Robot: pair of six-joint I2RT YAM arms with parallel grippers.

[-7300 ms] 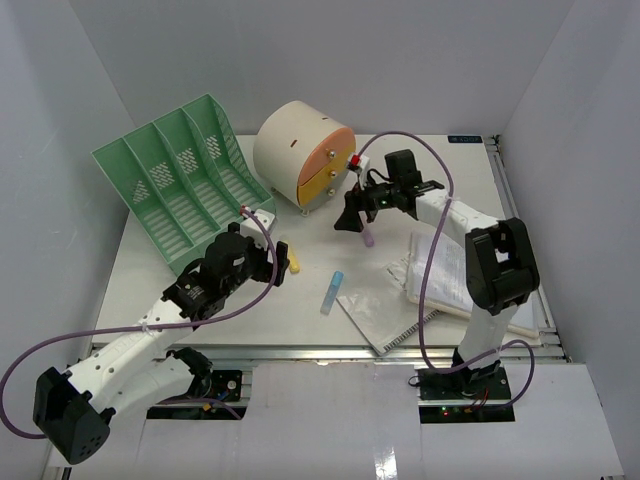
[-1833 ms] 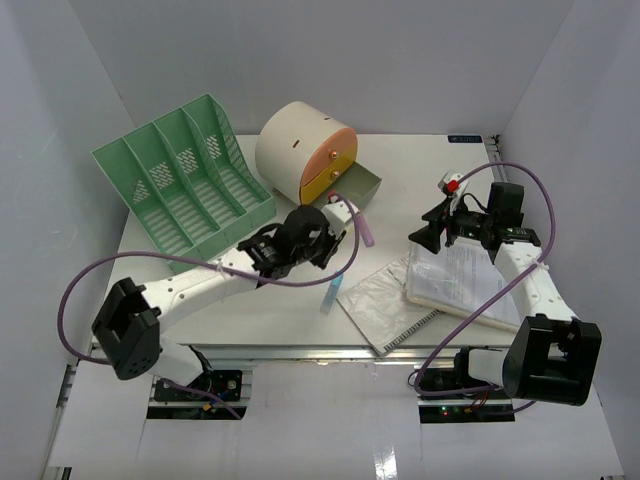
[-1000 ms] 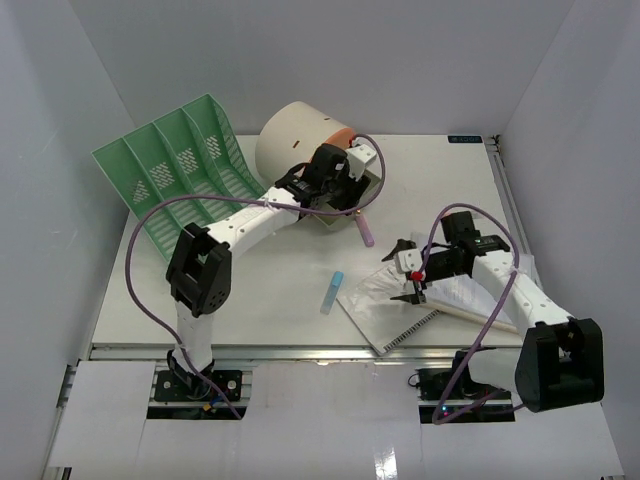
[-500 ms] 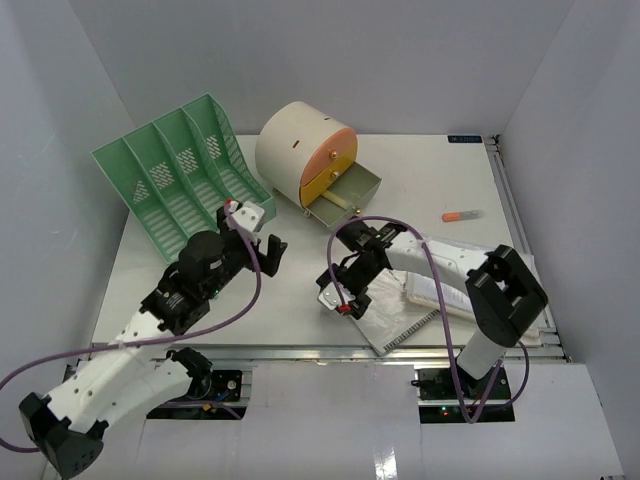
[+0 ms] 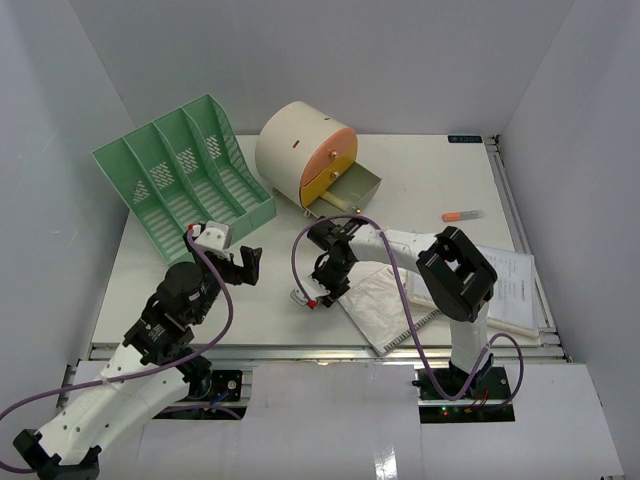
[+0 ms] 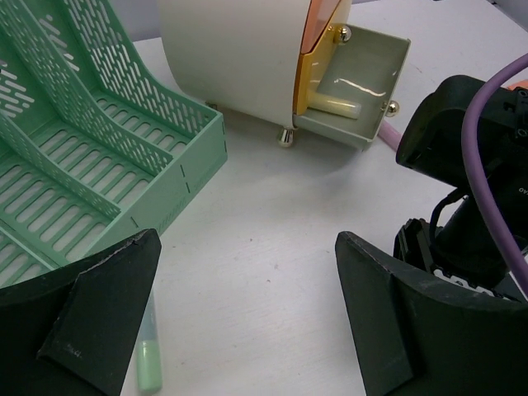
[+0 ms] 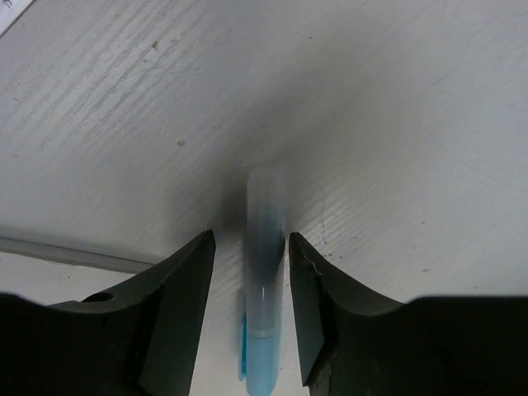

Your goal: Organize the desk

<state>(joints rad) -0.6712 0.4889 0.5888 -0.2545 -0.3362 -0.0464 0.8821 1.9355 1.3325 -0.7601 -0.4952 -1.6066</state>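
The desk (image 5: 420,170) is a white tabletop. A blue pen (image 7: 264,330) lies flat on it. My right gripper (image 7: 250,239) is down over the pen with one finger on each side. The right finger is almost touching it and a narrow gap shows on the left. From above, the right gripper (image 5: 325,282) hides the pen. My left gripper (image 6: 247,239) stands wide open over bare desk with nothing between its fingers. In the top view the left gripper (image 5: 232,258) is left of the right one. A green pen (image 6: 148,363) lies by its left finger.
A green slotted file rack (image 5: 185,185) stands at the back left. Beside it is a cream drum-shaped drawer unit (image 5: 300,150) whose lower drawer (image 6: 355,82) is open with a pale pen (image 6: 334,106) inside. An orange pen (image 5: 462,215) lies at the right. A notebook (image 5: 385,305) and papers (image 5: 510,280) lie near the front right.
My right gripper has swung left from the notebook to the blue pen and its jaws have narrowed around it. My left arm has drawn back from the drawer toward the near left, its jaws open.
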